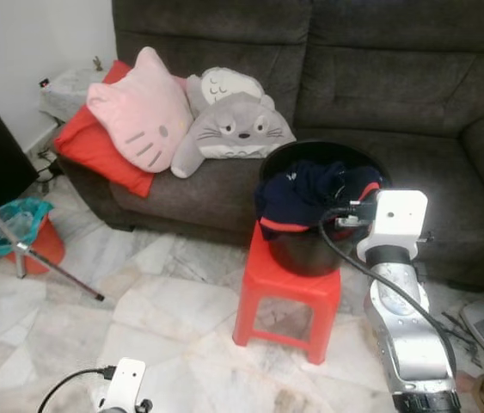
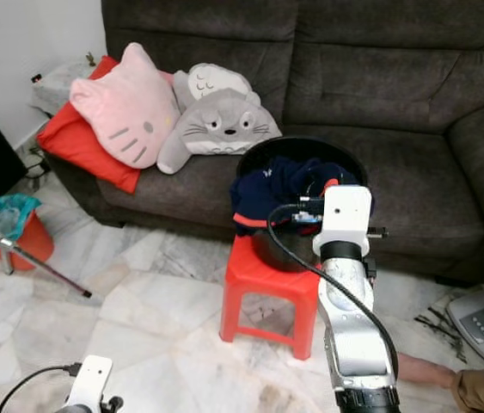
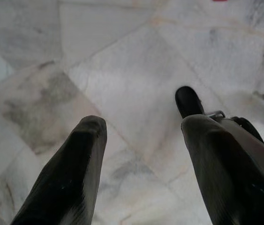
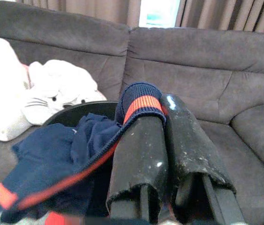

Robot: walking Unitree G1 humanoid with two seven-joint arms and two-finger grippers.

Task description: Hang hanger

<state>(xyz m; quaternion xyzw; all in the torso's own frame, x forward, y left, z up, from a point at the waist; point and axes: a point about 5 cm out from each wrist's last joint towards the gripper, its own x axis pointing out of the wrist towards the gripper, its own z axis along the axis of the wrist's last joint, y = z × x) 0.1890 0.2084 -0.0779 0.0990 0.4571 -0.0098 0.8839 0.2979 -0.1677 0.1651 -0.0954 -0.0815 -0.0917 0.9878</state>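
Navy knitted garment with red-orange striped trim (image 4: 75, 154) heaped in round black plastic tub (image 2: 259, 155), draped over near rim. Tub atop small red plastic stool (image 1: 286, 291) on white marble floor (image 1: 156, 310), just before dark grey fabric sofa (image 2: 379, 103). Right gripper (image 4: 164, 117) at tub, fingers pressed together, pinching ribbed cuff of garment. Left gripper (image 3: 141, 140) low over floor, fingers parted, holding nothing. Pink cat-face cushion (image 1: 143, 107) and grey plush creature (image 1: 233, 125) on sofa seat. Hanger not discernible.
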